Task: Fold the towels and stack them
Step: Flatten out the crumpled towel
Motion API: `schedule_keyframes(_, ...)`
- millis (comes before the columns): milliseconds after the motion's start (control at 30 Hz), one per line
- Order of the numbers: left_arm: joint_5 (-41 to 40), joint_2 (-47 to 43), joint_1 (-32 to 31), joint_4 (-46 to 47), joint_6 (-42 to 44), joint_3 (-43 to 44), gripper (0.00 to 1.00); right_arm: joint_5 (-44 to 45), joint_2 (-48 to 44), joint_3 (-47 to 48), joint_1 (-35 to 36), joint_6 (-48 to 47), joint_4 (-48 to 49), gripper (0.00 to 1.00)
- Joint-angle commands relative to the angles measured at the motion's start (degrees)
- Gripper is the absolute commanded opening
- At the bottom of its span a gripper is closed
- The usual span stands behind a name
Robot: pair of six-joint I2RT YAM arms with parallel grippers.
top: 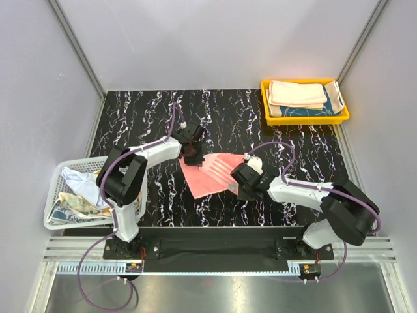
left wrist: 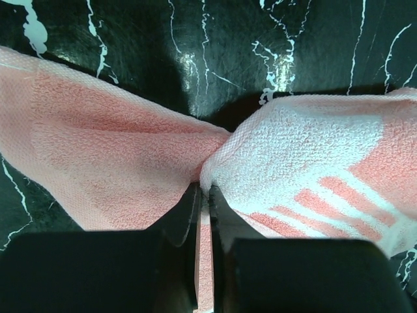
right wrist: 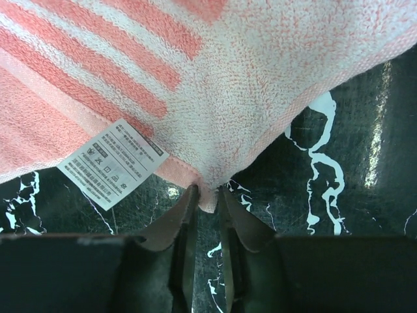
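**Top external view**
- Pink towel (top: 210,173): lies near the middle of the black marbled table (top: 130,117), partly lifted, white stripes at its right end.
- Left gripper (top: 193,155): at the towel's far-left corner.
- Right gripper (top: 239,182): at the towel's right edge, nearer the arm bases.
- Yellow tray (top: 267,98): far right corner of the table. It holds folded towels (top: 296,92), a beige one uppermost and a darker teal one showing beneath.
- White mesh basket (top: 55,222): off the table's left edge, holding crumpled cloths (top: 78,186).

**Left wrist view**
- Left gripper (left wrist: 203,195): jaws closed to a thin slit, pinching a gathered fold of the pink towel (left wrist: 111,163).
- The cloth fans out to left and right from the pinch, raised above the table (left wrist: 215,39). The right part is white with pink stripes.

**Right wrist view**
- Right gripper (right wrist: 207,195): jaws almost together, nipping the corner hem of the pink towel (right wrist: 260,78).
- White care label (right wrist: 112,163): sewn to the hem, just left of the pinch.
- The table (right wrist: 352,163) shows to the right, below the towel.
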Motion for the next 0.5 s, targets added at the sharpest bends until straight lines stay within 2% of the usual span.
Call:
schedule_keyframes(0,2.1,-3.2,0.2,2.2,0.4,-0.6,0.0,1.2,-0.8,-0.4,0.5,0.9,-0.1,0.24)
schedule_keyframes(267,2.5,-7.0,-0.4,1.4,1.1,-0.8,0.0,3.7,-4.4,1.6,0.6,-0.4,-5.3,0.01)
schedule_keyframes(467,-1.0,-13.5,-2.5,-2.4,3.2,0.4,0.0,8.4,-13.9,8.9,0.6,-4.0,-17.1,0.0)
